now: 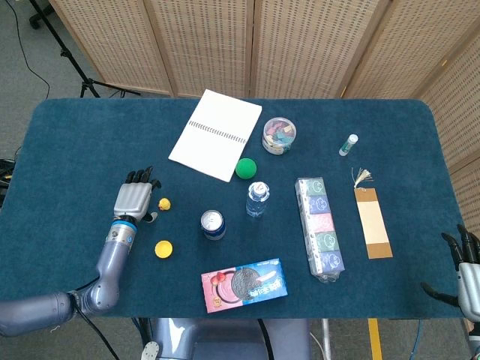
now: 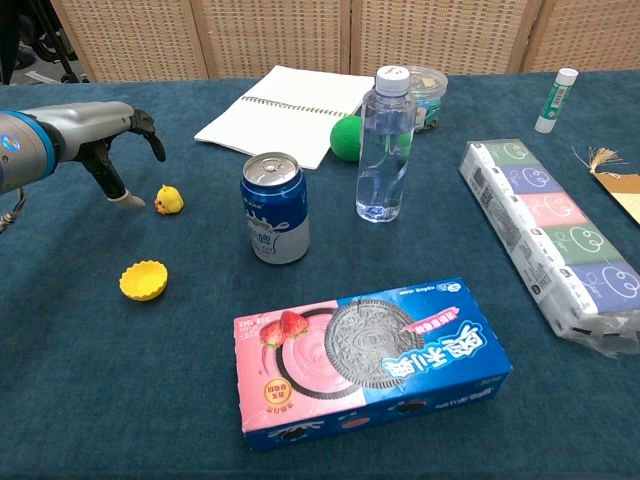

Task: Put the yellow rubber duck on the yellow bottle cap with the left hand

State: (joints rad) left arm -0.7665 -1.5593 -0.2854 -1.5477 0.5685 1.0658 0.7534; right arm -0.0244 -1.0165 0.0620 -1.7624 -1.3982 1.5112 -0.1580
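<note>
On the blue cloth the duck (image 1: 163,204) sits just above the cap (image 1: 163,249), and the left hand (image 1: 133,199), fingers apart and empty beside it, should pinch low around its body before lifting.

Dark teal table cloth (image 1: 75,142), with a yellow rubber duck (image 1: 163,204) and matching yellow bottle cap (image 1: 163,249). Blue-and-white can (image 2: 275,208), green ball (image 1: 245,168), white notebook (image 1: 216,134), and a pink-and-blue cookie box (image 2: 370,361).
</note>
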